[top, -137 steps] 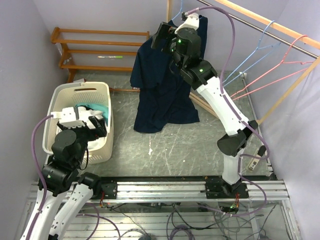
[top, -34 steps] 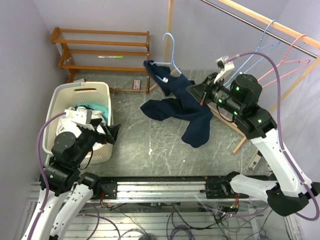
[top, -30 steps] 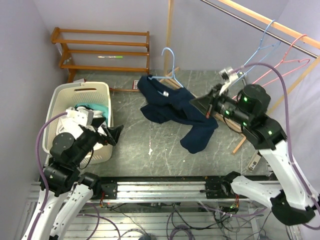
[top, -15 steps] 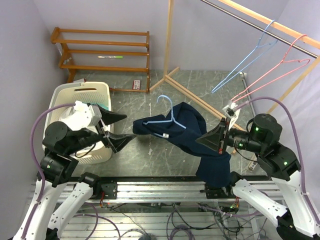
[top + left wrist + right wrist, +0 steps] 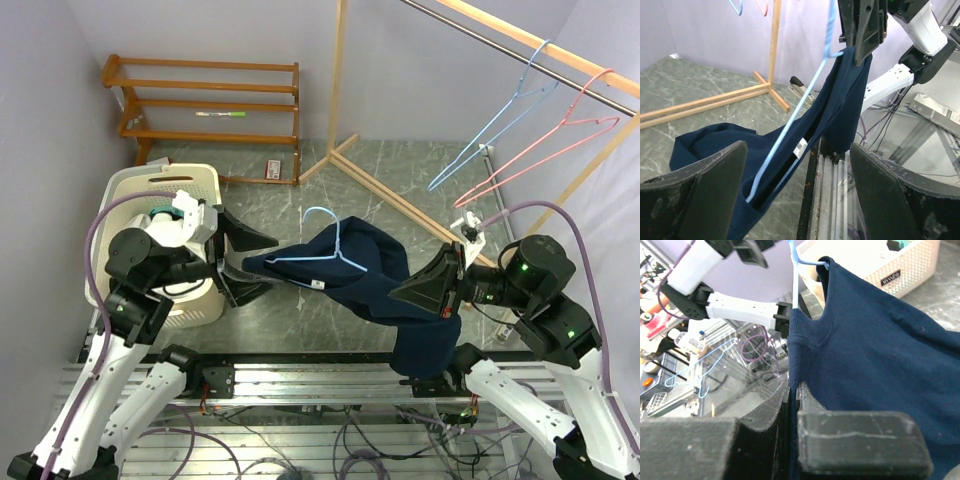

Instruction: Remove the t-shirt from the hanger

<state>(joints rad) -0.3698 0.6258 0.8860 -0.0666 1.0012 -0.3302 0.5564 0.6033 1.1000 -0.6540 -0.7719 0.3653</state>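
Observation:
A navy t-shirt (image 5: 372, 272) hangs on a light-blue hanger (image 5: 322, 258) in mid-air between the two arms. My right gripper (image 5: 424, 292) is shut on the shirt's fabric edge (image 5: 793, 390), and the shirt's body (image 5: 880, 350) spreads away from it. The hanger's hook (image 5: 795, 275) rises above that pinch. My left gripper (image 5: 243, 262) is open, its jaws straddling the shirt's left end. In the left wrist view the hanger arm (image 5: 790, 130) and the shirt (image 5: 840, 100) run between the wide-apart fingers (image 5: 695, 190), close to the left one.
A white laundry basket (image 5: 120, 205) with clothes stands at the left. A wooden shelf rack (image 5: 200, 100) is at the back. A wooden post (image 5: 338, 80) and floor rails (image 5: 400, 205) stand mid-scene. Blue (image 5: 500, 115) and pink (image 5: 560, 140) hangers hang on the rail at right.
The right gripper carried the shirt and hanger from the back down toward the near edge. The left gripper swung right from the basket and now straddles the shirt's left end.

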